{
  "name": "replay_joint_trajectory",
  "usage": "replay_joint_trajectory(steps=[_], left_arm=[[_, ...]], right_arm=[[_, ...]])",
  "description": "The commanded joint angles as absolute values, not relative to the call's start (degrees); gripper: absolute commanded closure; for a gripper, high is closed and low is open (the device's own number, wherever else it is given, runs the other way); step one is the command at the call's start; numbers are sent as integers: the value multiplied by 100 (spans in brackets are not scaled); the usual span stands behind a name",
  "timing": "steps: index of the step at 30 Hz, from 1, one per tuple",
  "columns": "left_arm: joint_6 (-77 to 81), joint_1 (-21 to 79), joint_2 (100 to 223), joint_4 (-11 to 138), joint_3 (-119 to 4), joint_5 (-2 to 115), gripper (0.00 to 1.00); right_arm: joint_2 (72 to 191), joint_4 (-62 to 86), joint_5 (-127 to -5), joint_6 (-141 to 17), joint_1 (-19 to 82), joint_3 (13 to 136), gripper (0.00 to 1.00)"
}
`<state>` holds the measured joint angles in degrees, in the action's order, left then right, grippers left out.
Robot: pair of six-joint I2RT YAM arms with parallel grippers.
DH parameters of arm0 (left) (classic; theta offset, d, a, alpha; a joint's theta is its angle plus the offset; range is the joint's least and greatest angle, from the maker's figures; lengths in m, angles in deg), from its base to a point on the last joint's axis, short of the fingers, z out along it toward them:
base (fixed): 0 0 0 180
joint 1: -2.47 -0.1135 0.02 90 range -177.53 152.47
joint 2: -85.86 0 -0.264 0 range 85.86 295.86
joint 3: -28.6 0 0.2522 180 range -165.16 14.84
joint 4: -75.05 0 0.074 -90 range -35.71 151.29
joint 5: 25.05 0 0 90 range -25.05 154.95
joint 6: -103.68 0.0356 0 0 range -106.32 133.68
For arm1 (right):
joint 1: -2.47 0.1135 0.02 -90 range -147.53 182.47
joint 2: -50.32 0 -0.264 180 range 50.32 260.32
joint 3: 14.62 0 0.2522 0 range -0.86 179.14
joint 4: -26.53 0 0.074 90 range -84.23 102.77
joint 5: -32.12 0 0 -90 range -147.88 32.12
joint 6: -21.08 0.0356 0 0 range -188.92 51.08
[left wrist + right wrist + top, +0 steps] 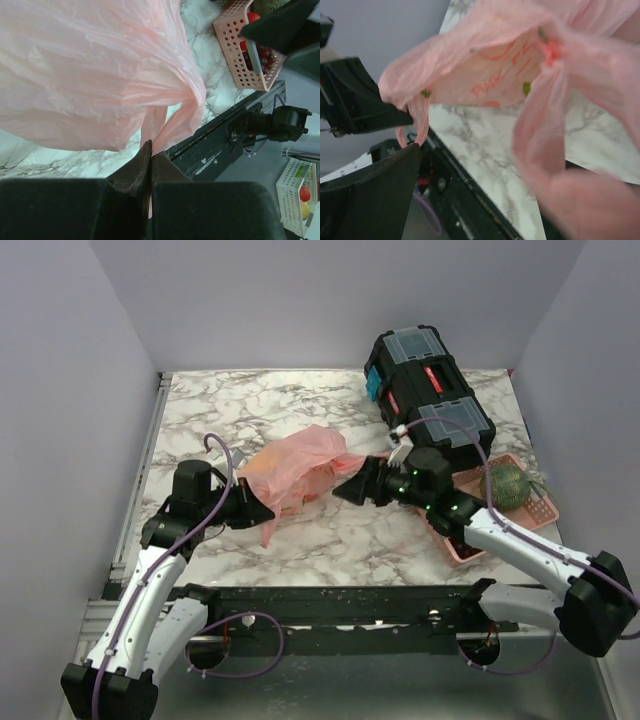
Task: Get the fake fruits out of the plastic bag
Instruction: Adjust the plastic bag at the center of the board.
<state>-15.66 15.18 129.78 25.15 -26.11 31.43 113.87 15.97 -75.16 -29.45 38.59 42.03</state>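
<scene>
Opening step: your left fingers (137, 170) clench the plastic bag (90, 75), your right fingers (375, 195) are spread at its mouth; next, probably reach inside.

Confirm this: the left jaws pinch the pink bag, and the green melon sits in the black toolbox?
Not quite. The top view shows the green melon in the pink basket, beside the black toolbox. The jaws of the left gripper do pinch the pink bag.
</scene>
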Motion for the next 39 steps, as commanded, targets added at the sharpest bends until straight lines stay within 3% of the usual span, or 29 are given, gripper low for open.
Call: replay_joint_trajectory(steps=[1, 7, 12, 20, 23, 27, 32, 39], left_arm=[[-1519, 1490, 12621, 2526, -2835, 2913, 100], [-1489, 1488, 12492, 2434, -2963, 2740, 100], [-1540, 1487, 12463, 2433, -2855, 2608, 100], [-1619, 1488, 12198, 2273, -2488, 2457, 100], [-1610, 1487, 11982, 2252, -2504, 2441, 86], [-1281, 1487, 11838, 2007, -3001, 2860, 53], [-1014, 1487, 11949, 1976, -3950, 3790, 28], [-1147, 1487, 12215, 2471, -4944, 4324, 8]], right_arm=[[11884, 2957, -7525, -1900, 4669, 3861, 13], [12754, 3927, -6889, -1388, 5458, 3946, 15], [13101, 4276, -6141, -773, 5479, 3755, 25], [12604, 2538, -4353, -2339, 5475, 4327, 23], [12479, 2091, -4109, -2845, 5470, 4582, 23], [12338, 1944, -4056, -3141, 5472, 4604, 23], [12249, 1890, -4182, -3116, 5475, 4510, 23], [12283, 1891, -4255, -3093, 5468, 4511, 23]])
